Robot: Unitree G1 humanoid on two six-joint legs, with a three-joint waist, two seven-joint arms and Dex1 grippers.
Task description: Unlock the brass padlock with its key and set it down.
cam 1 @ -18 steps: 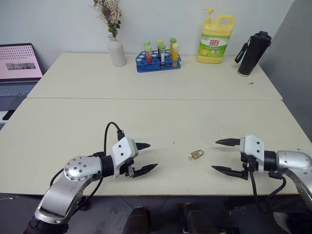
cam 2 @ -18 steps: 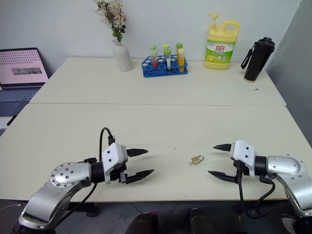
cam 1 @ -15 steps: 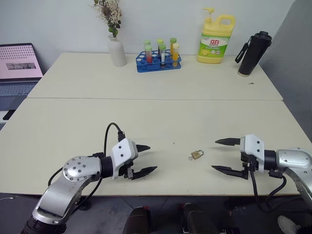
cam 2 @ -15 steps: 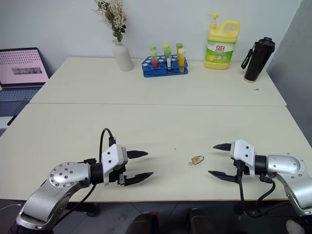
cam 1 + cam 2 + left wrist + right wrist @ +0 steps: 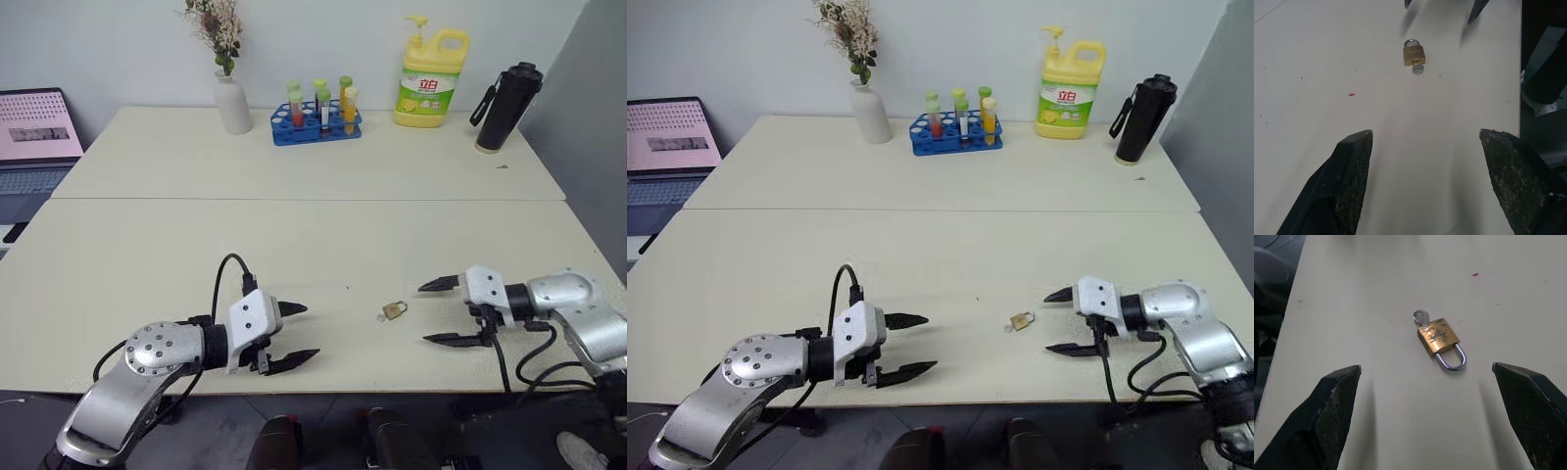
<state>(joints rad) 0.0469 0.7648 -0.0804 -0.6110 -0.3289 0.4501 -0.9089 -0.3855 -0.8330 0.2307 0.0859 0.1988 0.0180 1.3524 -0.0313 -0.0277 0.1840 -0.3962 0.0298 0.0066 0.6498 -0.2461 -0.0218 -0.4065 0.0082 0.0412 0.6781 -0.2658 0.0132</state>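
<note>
Brass padlock (image 5: 396, 310) lies flat on the near cream table (image 5: 294, 245), close to its front edge, btwn the two grippers & nearer the right one; nothing touches it. Key (image 5: 1421, 317) sits in the lock's base, its round silvery bow sticking out, shackle (image 5: 1452, 359) at the opposite end looks closed. Right gripper (image 5: 435, 312) hangs just beside the lock on the robot's right, fingers spread wide, empty, tips aimed at the lock; in the right wrist view the padlock sits between its two black fingers (image 5: 1327, 411), apart from both. Left gripper (image 5: 292, 334) is further off on the robot's left, near the table front, only part open w/ nothing in it, pointing toward the lock; its wrist view has the padlock ahead and the right gripper's tips beyond it. Back table: white vase w/ dried flowers (image 5: 231, 98), blue tube rack (image 5: 315, 122), yellow detergent jug (image 5: 429, 78), black bottle (image 5: 502, 106). Laptop (image 5: 37, 137) off to the left.
</note>
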